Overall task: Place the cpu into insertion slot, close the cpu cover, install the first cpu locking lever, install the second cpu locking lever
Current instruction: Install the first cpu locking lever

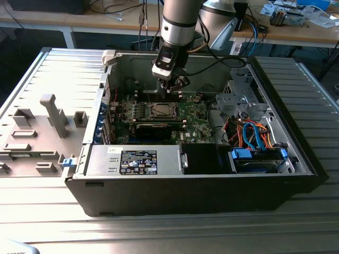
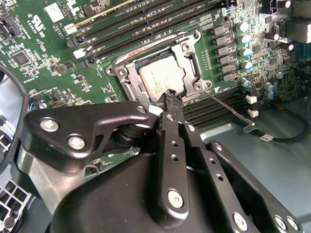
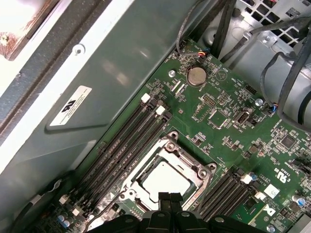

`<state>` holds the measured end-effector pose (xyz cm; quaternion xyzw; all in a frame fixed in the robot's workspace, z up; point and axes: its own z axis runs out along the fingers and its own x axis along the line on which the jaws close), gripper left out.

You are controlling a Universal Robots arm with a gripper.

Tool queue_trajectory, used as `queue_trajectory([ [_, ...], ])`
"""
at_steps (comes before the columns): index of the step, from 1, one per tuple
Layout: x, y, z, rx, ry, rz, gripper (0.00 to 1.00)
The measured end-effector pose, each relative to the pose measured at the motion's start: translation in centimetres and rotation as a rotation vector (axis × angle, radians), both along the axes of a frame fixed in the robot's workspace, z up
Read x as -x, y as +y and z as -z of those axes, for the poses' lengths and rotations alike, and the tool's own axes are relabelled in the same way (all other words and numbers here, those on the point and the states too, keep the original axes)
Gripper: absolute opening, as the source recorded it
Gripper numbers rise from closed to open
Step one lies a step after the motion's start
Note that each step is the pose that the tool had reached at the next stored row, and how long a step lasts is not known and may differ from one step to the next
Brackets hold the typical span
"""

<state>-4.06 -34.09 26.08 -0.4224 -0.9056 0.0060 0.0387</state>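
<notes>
On the exterior view's left, grey fixture blocks (image 1: 53,114) are sitting on the ribbed table (image 1: 159,233), well apart from the work. Moving rightward, the open computer case (image 1: 296,159) is lying on its side with the black-labelled power supply box (image 1: 140,160) along its near wall and the green motherboard (image 1: 193,114) behind it. On that board the cpu (image 1: 160,109) is lying flat in its slot, and in both wrist views its silver top (image 2: 163,77) (image 3: 165,180) is showing through the window of the cpu cover (image 2: 188,51) (image 3: 171,145), which is lying down flat around it. By my reading, placing and covering are done and the lever work is in hand. A thin wire locking lever (image 2: 228,109) is sticking out beside the socket, apparently not latched; whether it is the first or the second I cannot tell. Seating it would call for a firm, steady push down and sideways under its catch, without slipping onto the memory slots (image 2: 141,19) just beside it. The arm (image 1: 180,21) is reaching almost straight down into the case, wrist pointing at the board. The gripper (image 1: 172,89) (image 2: 170,94) (image 3: 170,196) is hanging close over the socket's edge, its fingertips pressed together with nothing between them. Further right, orange and blue cables (image 1: 254,132) are lying clear of the arm.
</notes>
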Motion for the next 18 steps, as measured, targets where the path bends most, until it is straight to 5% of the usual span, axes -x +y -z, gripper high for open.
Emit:
queue_trajectory([
  [18, 0.00, 0.00, 0.00, 0.0001, 0.0000, -0.042, 0.11],
])
